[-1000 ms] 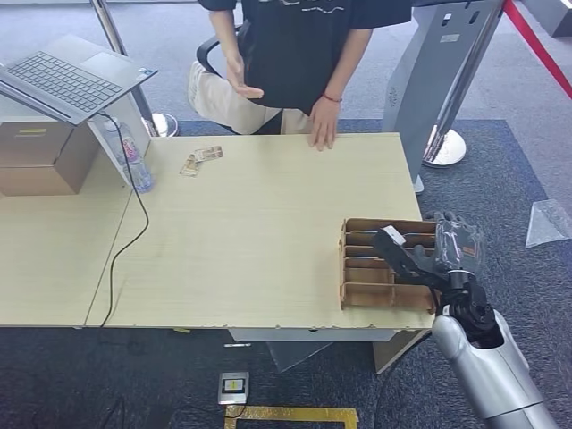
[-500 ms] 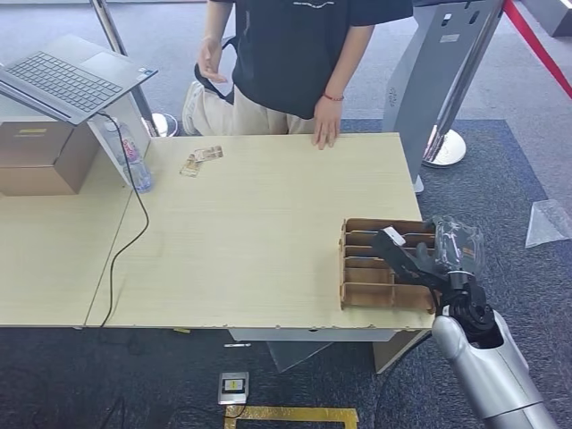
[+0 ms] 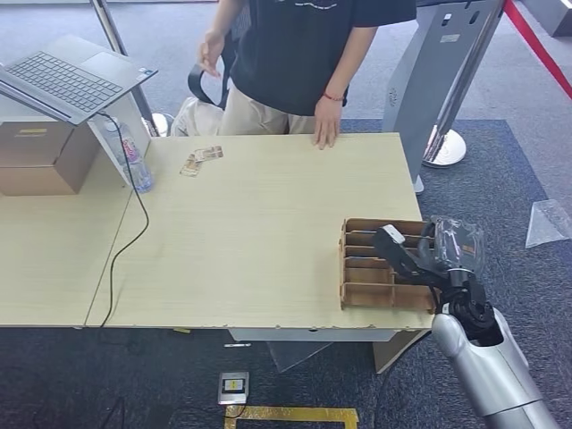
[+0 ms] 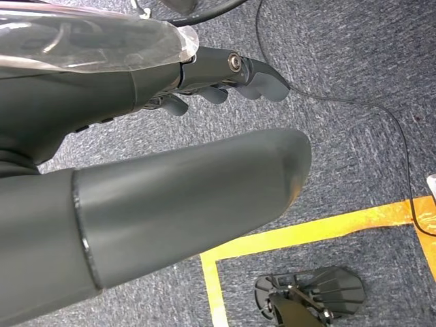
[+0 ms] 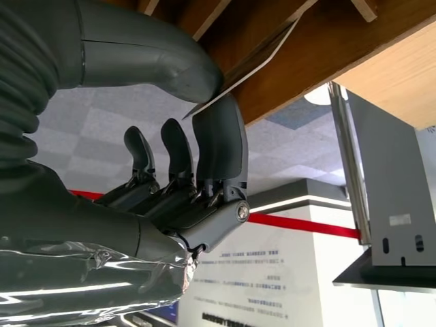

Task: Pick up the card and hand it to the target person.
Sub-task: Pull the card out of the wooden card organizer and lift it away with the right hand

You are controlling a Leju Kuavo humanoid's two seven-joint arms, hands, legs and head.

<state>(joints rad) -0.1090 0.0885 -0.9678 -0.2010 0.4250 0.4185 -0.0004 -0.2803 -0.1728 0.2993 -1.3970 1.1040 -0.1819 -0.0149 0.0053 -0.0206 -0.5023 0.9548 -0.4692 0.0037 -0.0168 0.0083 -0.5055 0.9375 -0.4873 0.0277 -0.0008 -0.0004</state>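
One card (image 5: 257, 58) between pinching fingers (image 5: 219, 146)

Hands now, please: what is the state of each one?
Left hand: open, holds nothing.
Right hand: pinches the card at the wooden rack.

The right hand (image 5: 169, 170) pinches a thin card (image 5: 246, 65) between its thumb and a finger, right by the wooden box (image 5: 319, 61).
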